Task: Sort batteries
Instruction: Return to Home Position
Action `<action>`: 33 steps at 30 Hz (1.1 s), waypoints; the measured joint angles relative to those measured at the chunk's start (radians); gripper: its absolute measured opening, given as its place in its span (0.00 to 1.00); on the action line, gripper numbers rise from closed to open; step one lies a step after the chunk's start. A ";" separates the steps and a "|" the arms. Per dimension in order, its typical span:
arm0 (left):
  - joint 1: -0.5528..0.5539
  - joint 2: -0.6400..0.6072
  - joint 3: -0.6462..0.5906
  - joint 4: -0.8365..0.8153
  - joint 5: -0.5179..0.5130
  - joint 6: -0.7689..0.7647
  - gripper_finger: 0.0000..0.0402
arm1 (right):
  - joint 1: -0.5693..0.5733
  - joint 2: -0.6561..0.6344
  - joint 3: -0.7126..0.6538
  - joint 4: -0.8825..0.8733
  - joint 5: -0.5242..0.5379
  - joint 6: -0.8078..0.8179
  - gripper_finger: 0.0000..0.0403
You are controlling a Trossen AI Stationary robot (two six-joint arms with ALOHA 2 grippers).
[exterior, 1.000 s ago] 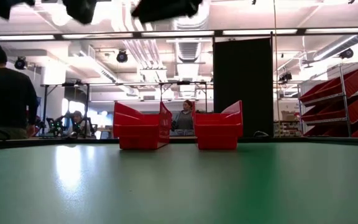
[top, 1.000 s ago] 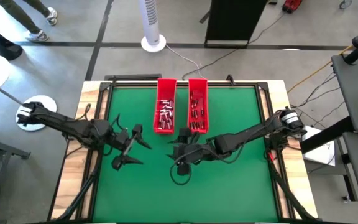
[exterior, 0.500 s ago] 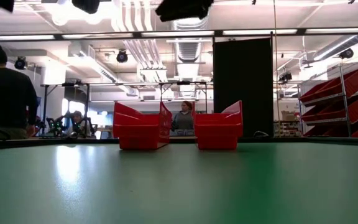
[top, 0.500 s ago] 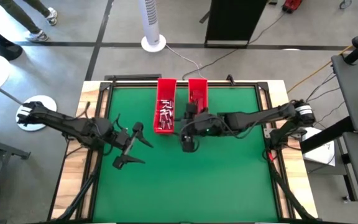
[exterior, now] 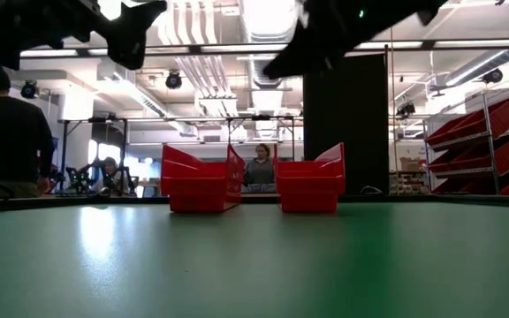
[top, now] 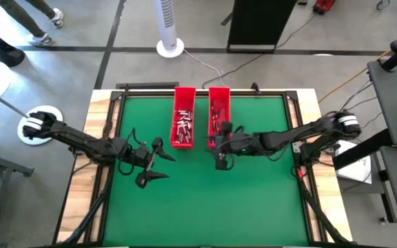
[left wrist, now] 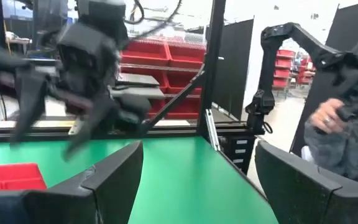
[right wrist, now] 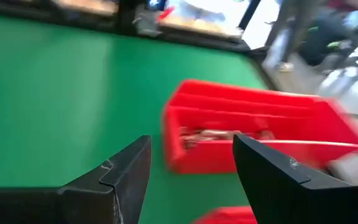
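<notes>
Two long red trays stand side by side at the table's far middle, the left tray [top: 183, 126] and the right tray [top: 218, 116]. The left holds small silvery batteries [top: 182, 127], [top: 217, 118] the right dark ones. My right gripper [top: 219, 157] hovers open just off the near end of the right tray. Its wrist view looks past the open fingers [right wrist: 191, 177] at a tray with batteries [right wrist: 222, 135]. My left gripper [top: 160, 165] hangs open over the green mat left of centre, apart from the trays, with nothing between its fingers [left wrist: 197, 186].
The green mat [top: 253, 200] is bare in front of the trays. Wooden table edges [top: 81, 200] and a black frame run along both sides. People stand in the room beyond the table's far edge [exterior: 7, 132].
My right gripper has swung from the middle of the mat toward the far edge and then a little to the right, ending at the near end of the right tray. My left gripper has shifted slightly toward the table's right. Both stay open.
</notes>
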 joint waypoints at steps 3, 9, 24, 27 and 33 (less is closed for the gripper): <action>-0.001 -0.070 0.000 -0.054 0.018 -0.001 0.71 | 0.001 -0.104 -0.028 -0.012 0.033 -0.003 0.54; 0.000 -0.283 0.000 -0.278 -0.005 0.043 0.71 | 0.001 -0.342 -0.150 -0.007 0.039 -0.035 0.55; 0.000 -0.530 -0.005 -0.416 -0.015 0.159 0.71 | -0.001 -0.842 -0.609 0.242 0.046 0.031 0.53; 0.000 -0.517 -0.010 -0.414 -0.015 0.158 0.71 | 0.001 -0.916 -0.687 0.311 0.045 0.049 0.54; 0.000 -0.492 -0.013 -0.409 -0.016 0.157 0.71 | 0.001 -1.024 -0.849 0.470 0.046 0.067 0.53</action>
